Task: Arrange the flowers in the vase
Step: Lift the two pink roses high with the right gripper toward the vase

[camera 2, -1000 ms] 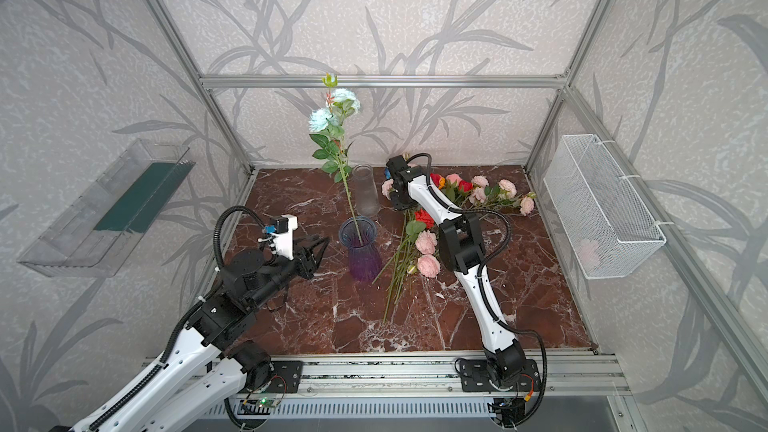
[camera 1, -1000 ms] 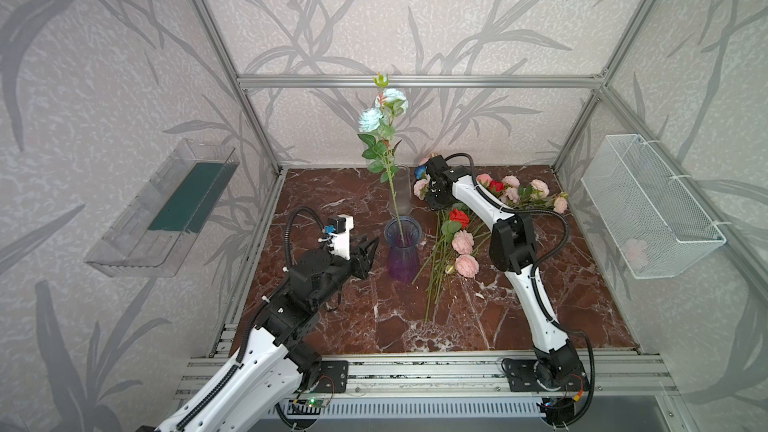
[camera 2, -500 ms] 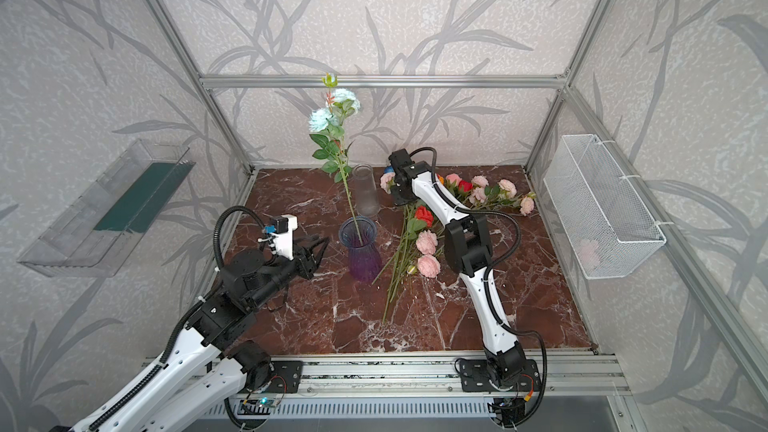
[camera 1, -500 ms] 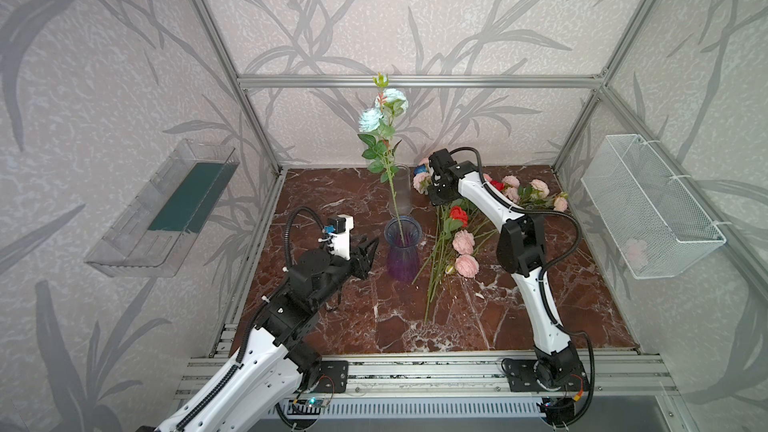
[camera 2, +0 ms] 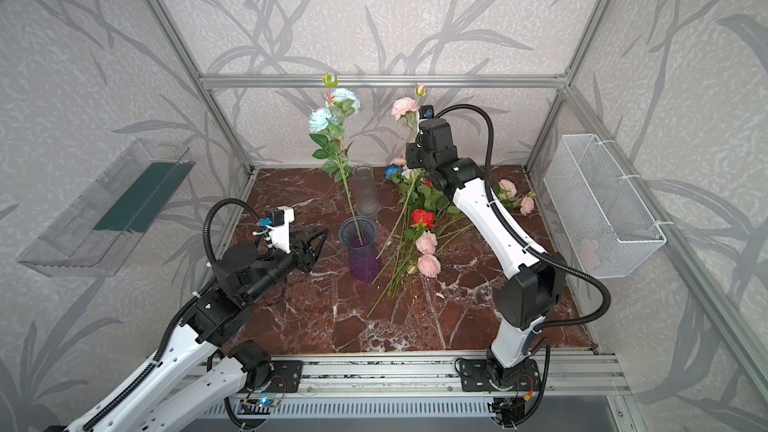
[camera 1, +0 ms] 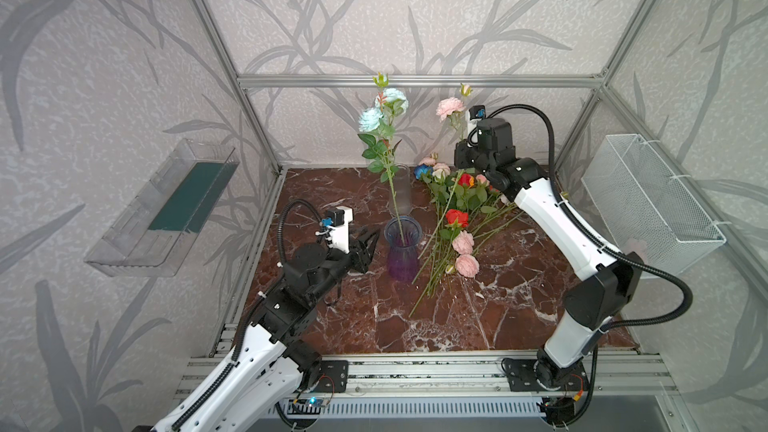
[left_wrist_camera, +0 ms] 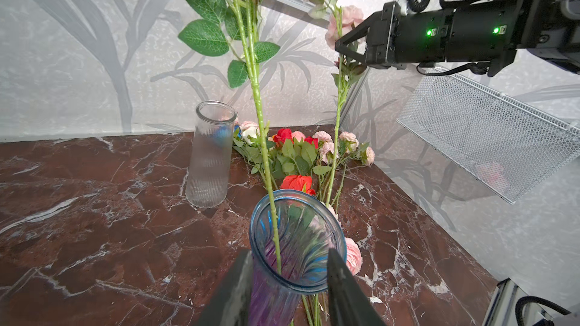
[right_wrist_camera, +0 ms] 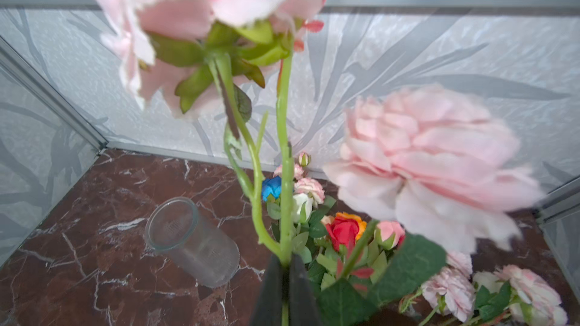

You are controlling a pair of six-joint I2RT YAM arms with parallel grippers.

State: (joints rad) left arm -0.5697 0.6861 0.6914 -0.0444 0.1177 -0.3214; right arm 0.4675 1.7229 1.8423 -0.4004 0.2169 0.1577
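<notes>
Legible text, labels, brands, numbers, signs: none can be read in any view.

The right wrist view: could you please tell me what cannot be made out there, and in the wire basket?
- Held pink flower: right wrist view, blooms blurred, the upper one cut by the top edge.
- Its stem below the right gripper: same view, hidden by the fingers.
- The pink thing in the wire basket: both top views, veiled by mesh.
</notes>
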